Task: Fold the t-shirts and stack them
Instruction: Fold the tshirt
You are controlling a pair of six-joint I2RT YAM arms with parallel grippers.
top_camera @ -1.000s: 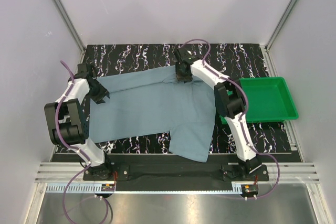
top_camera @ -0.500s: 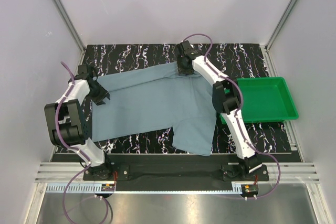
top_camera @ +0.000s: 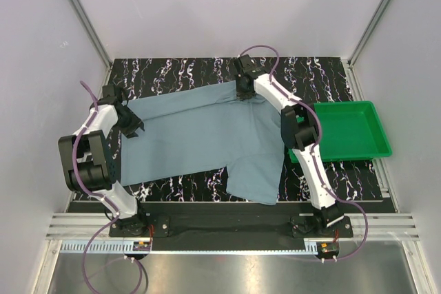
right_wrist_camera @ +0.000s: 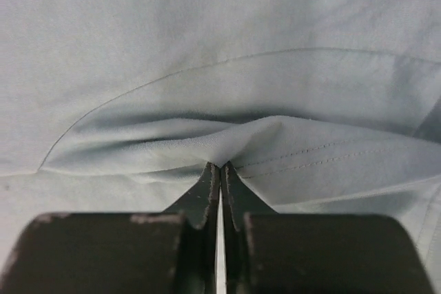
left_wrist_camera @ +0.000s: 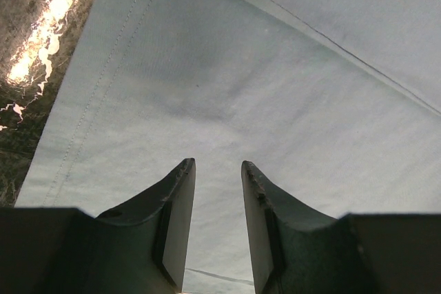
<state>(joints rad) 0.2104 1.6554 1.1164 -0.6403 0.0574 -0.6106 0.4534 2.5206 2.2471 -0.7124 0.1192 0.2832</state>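
Fingers on your left arm sit at the shirt's left end, and those on your right at its far edge.

From above, the shirt (top_camera: 207,135) lies spread over the middle of the bench (top_camera: 172,70), its long axis running from the left edge toward the right. One part trails down to the near edge, right of centre. The left fingers (top_camera: 131,124) are over the end of the cloth nearest the left edge. The right fingers (top_camera: 242,91) are at the shirt's far border, well toward its right end. The tray (top_camera: 348,129) sits by the right edge, just clear of the cloth.

On the left wrist view, the left fingers (left_wrist_camera: 176,218) stand parted with a narrow gap and hold nothing. The shirt (left_wrist_camera: 275,101) fills the view below and ahead of them. Its stitched hem runs off to their left, with bare bench (left_wrist_camera: 27,32) beyond it.

On the right wrist view, the right fingers (right_wrist_camera: 205,194) are pressed together on a small raised pinch of the shirt (right_wrist_camera: 207,32), and creases fan out from the tips.

As I judge it, your next move turns on the right side. The cloth is already between those closed fingers, so you would not need to drop and close there. With the far edge already held, you could then draw the shirt flat along its long axis.
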